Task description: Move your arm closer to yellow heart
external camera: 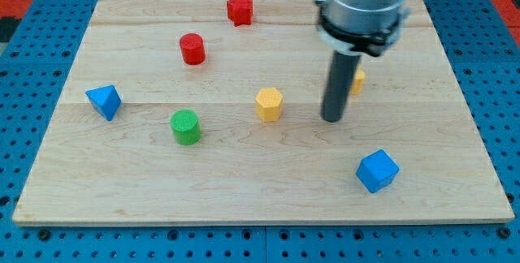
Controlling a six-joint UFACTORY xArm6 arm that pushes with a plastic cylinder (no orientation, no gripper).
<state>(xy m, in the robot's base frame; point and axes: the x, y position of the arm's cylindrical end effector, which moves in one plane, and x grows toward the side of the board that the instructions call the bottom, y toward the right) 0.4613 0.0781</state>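
In the camera view, my tip (331,119) rested on the wooden board (244,190) right of centre, toward the board's right edge, holding nothing (it is a bare rod, with no jaws to open). The yellow heart (358,80) lay just behind the rod, mostly hidden, only a sliver showing at the rod's right side. A yellow hexagonal block (269,104) sat near the tip, to the view's left. A blue cube (377,170) lay toward the bottom right corner.

A red star block (240,10) stood near the top edge, a red cylinder (192,49) below it, a green cylinder (186,127) and a blue triangular block (104,101) toward the left edge.
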